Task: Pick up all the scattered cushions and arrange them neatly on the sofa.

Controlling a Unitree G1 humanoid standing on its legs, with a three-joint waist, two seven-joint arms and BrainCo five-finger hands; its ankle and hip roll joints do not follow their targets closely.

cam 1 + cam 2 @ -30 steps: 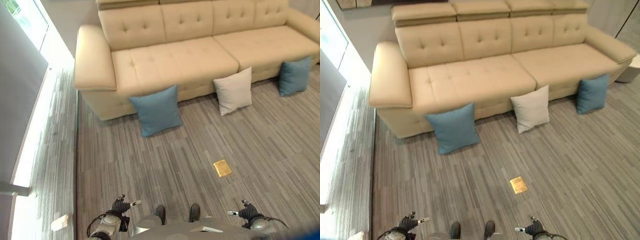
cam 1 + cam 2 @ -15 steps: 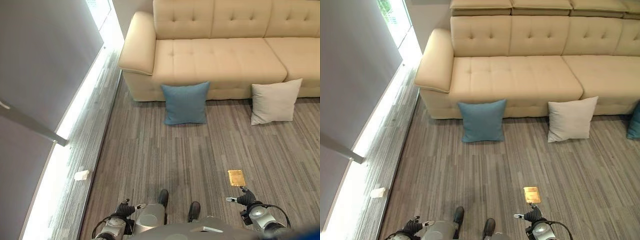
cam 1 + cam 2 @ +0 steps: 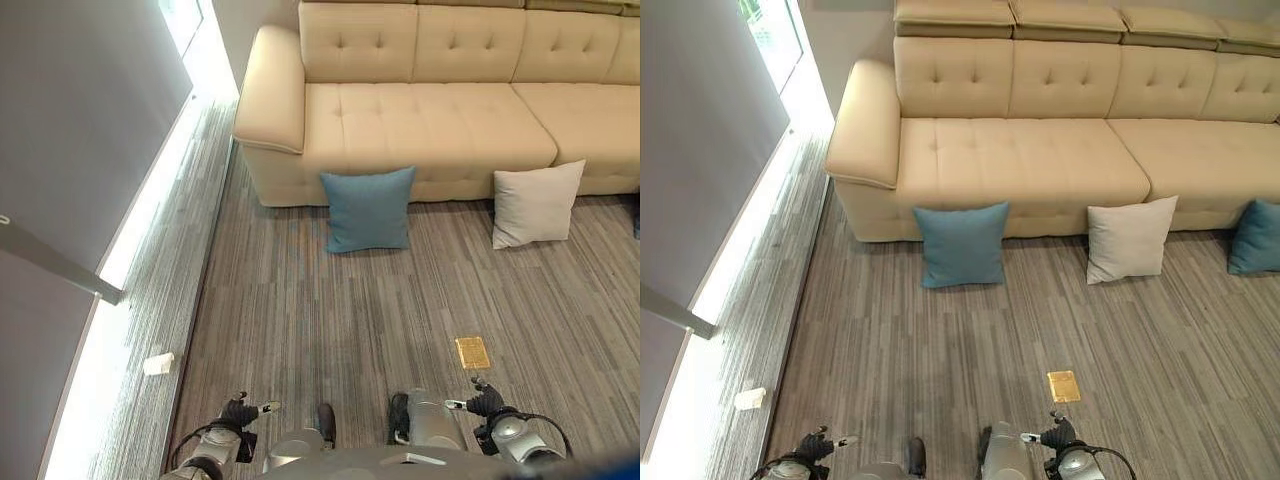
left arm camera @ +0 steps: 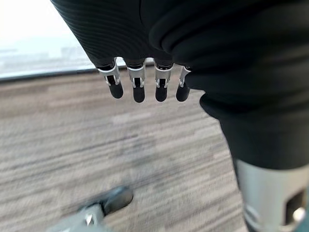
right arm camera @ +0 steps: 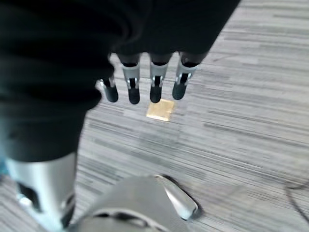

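A cream sofa (image 3: 420, 110) stands across the far side of the room with its seat bare. A blue cushion (image 3: 368, 208) leans upright against the sofa's front on the floor. A white cushion (image 3: 535, 204) leans the same way further right, and a second blue cushion (image 3: 1256, 237) stands at the right edge. My left hand (image 3: 240, 412) hangs low at the bottom left, fingers (image 4: 138, 89) straight and holding nothing. My right hand (image 3: 487, 402) hangs at the bottom right, its fingers (image 5: 155, 86) straight and empty too. Both hands are far from the cushions.
A small gold plate (image 3: 472, 351) is set in the grey striped carpet just ahead of my right hand. A grey wall panel (image 3: 80, 140) with a bright floor-level strip runs along the left. A small white object (image 3: 157, 364) lies by that strip.
The camera has swung and shifted, so the sofa's left end and the left wall now sit further right in view, as do the cushions. Both hands still hang at my sides.
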